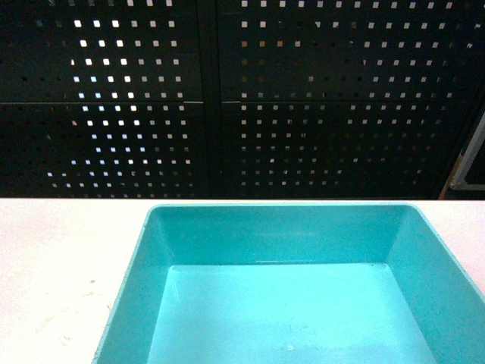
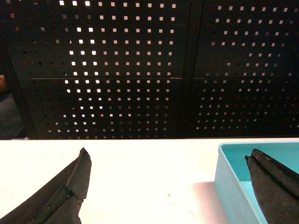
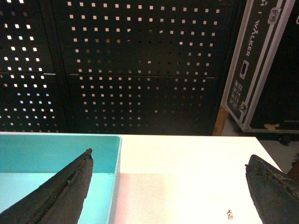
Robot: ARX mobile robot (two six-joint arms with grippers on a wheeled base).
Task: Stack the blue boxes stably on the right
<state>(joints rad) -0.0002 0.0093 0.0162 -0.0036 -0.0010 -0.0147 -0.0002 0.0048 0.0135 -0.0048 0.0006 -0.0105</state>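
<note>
Looking down on one turquoise tub (image 1: 288, 303) sitting on the white bench (image 1: 53, 265), low centre-right. My left gripper (image 2: 170, 186) fingers are spread wide, in the air short of the tub, holding nothing. My right gripper (image 3: 170, 186) likewise gapes in the air short of it, empty. Perforated black panel (image 1: 242, 98) behind.

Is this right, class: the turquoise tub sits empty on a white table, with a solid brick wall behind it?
Not quite. The tub is empty and sits on the white table, but behind it stands a dark perforated panel, not a brick wall. The head view shows this.
</note>
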